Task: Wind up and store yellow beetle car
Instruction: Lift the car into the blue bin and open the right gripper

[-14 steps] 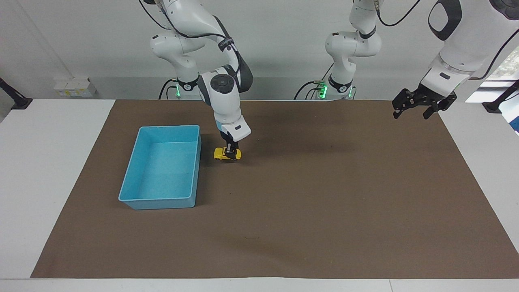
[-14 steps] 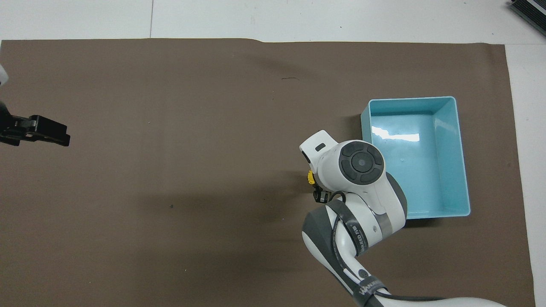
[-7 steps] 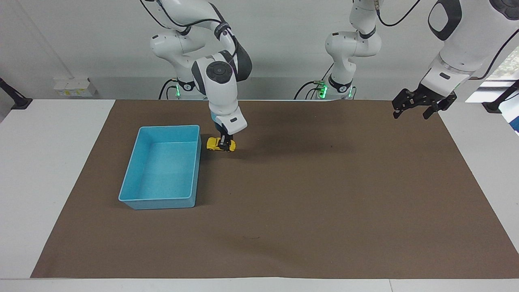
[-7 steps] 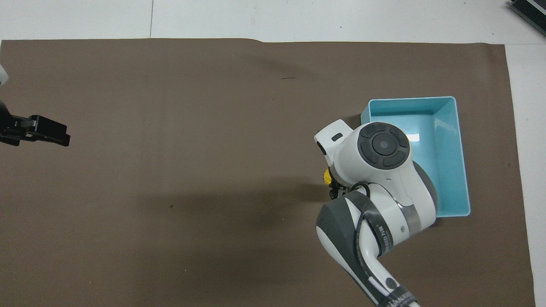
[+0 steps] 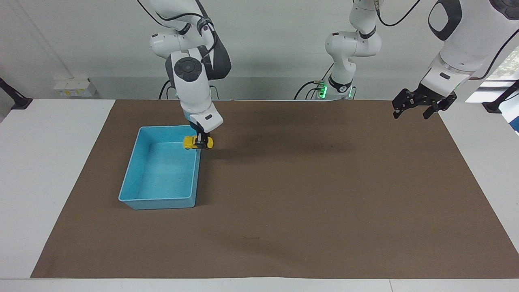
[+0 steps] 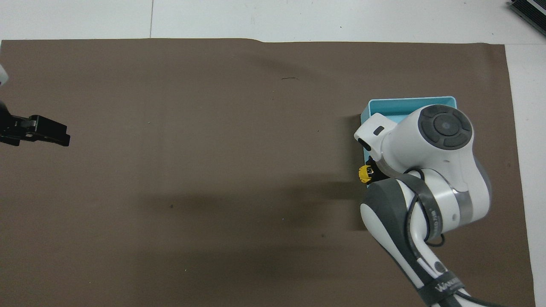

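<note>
My right gripper [image 5: 200, 141] is shut on the yellow beetle car [image 5: 197, 142] and holds it up in the air. The car hangs over the rim of the blue tray [image 5: 158, 201], near the middle of the tray's side toward the left arm's end. In the overhead view only one end of the yellow beetle car [image 6: 364, 174] peeks out from under my right arm, which also covers most of the blue tray [image 6: 409, 102]. My left gripper [image 5: 414, 110] waits open and empty, raised over the mat's edge at the left arm's end.
A brown mat [image 5: 308, 194] covers most of the white table [image 5: 48, 162]. The blue tray has nothing in it where its floor shows. The left gripper [image 6: 42, 132] shows at the edge of the overhead view.
My right gripper has lifted the yellow car off the mat and carried it toward the right arm's end, from beside the tray to over its rim. The left arm has not moved.
</note>
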Robot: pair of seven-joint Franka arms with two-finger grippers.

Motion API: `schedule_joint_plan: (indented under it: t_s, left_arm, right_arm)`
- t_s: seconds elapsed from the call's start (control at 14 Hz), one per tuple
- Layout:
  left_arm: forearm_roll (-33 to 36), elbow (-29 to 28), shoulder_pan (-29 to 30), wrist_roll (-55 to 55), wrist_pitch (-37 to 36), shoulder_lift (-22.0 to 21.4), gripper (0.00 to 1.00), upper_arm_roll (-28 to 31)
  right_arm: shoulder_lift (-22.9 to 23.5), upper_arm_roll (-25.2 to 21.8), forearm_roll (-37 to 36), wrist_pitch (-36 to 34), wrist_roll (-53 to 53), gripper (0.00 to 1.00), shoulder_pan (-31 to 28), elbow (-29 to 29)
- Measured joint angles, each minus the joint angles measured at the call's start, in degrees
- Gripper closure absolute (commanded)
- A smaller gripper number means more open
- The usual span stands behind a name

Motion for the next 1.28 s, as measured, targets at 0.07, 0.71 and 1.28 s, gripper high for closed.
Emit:
schedule_joint_plan:
  t_s: [0.07,0.71,1.28]
  left_arm:
    - [0.0,0.0,0.0,0.0,0.0,0.0,0.0,0.0]
    - [0.0,0.0,0.0,0.0,0.0,0.0,0.0,0.0]
    - [0.0,0.0,0.0,0.0,0.0,0.0,0.0,0.0]
  right_arm:
    - [0.0,-0.1,0.0,0.0,-2.7,1.0,-1.9,-0.7]
    - [-1.6,-0.2,0.0,0.0,-5.5,1.0,-7.3,-3.2]
    - [-1.7,-0.3,-0.2,9.4,-5.3,1.0,-11.0,-6.9]
